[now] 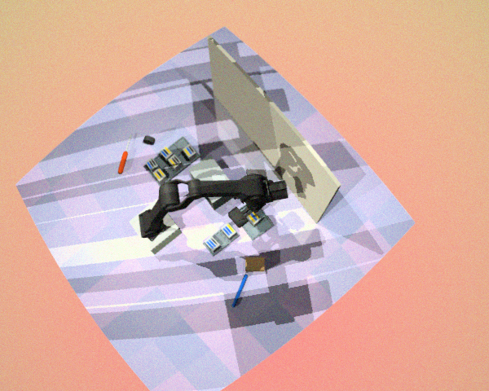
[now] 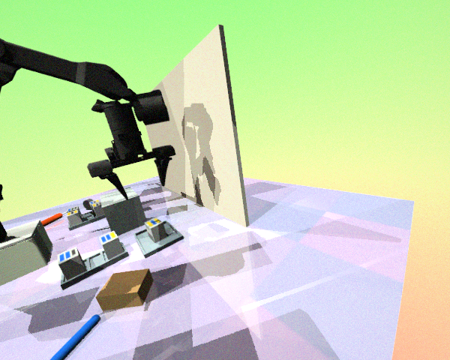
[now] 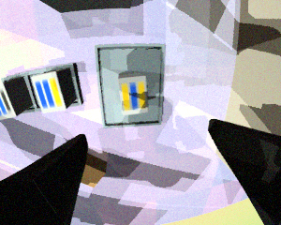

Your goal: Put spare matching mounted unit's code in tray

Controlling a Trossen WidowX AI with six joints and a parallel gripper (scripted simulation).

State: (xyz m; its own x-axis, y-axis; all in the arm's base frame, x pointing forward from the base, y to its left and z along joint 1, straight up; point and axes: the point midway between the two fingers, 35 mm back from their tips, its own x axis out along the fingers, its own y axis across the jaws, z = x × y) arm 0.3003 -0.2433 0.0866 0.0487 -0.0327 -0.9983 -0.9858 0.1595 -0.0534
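A small grey spare (image 1: 253,217) (image 2: 155,228) (image 3: 133,96) with yellow, blue and yellow stripes stands upright inside the shallow grey tray (image 1: 257,231) (image 2: 145,241) (image 3: 108,61). My gripper (image 2: 145,191) (image 3: 147,129) is wide open and empty, above the tray and clear of the spare. Beside the tray is a small rack (image 2: 95,270) with two striped units, one blue-blue-yellow (image 1: 229,230) (image 2: 109,244) (image 3: 48,92) and one blue-blue-dark (image 1: 211,243) (image 2: 69,261) (image 3: 1,102). A farther rack (image 1: 179,145) holds several striped units. I cannot make out the mounted unit's printed code.
A tall beige panel (image 1: 244,92) (image 2: 205,88) stands close beyond the gripper. A pale block (image 1: 211,168) (image 2: 122,217) stands behind the tray. A brown block (image 1: 254,264) (image 2: 122,288) and a blue pen (image 1: 240,290) (image 2: 76,337) lie in front. A red-handled screwdriver (image 1: 122,162) lies past the farther rack.
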